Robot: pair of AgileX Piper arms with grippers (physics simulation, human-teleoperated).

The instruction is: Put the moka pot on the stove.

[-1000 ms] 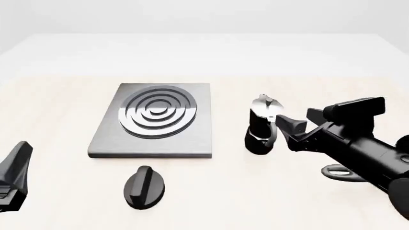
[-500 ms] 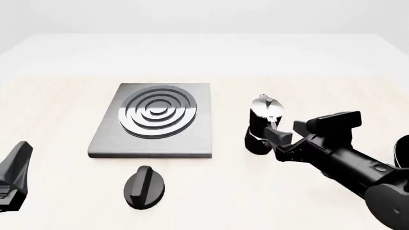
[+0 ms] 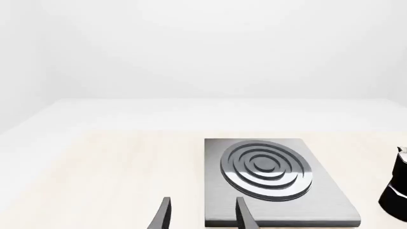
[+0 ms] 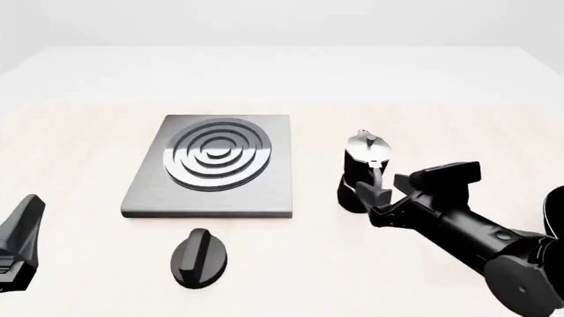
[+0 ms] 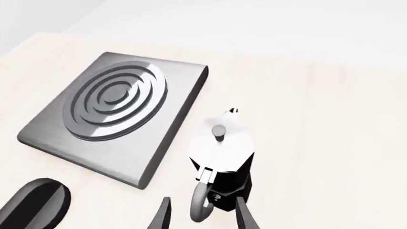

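The moka pot (image 4: 358, 173) stands upright on the table, just right of the stove (image 4: 211, 165), with its silver lid (image 5: 219, 138) and curved handle (image 5: 200, 207) turned towards my right arm. My right gripper (image 4: 387, 189) is open and low at the pot's right side. In the right wrist view the handle sits between its two fingertips (image 5: 163, 214), with no visible contact. My left gripper (image 4: 26, 218) rests at the near left, open (image 3: 203, 217), pointing at the stove's (image 3: 273, 181) near edge. The pot (image 3: 398, 188) shows at that view's edge.
A black oval knob (image 4: 199, 257) lies on the table in front of the stove, also seen as the knob (image 5: 35, 206) in the right wrist view. The tabletop runs light wood near me and white further back.
My right gripper has moved left and down, closing in on the moka pot's handle. The pot, stove, knob and left arm have not moved.
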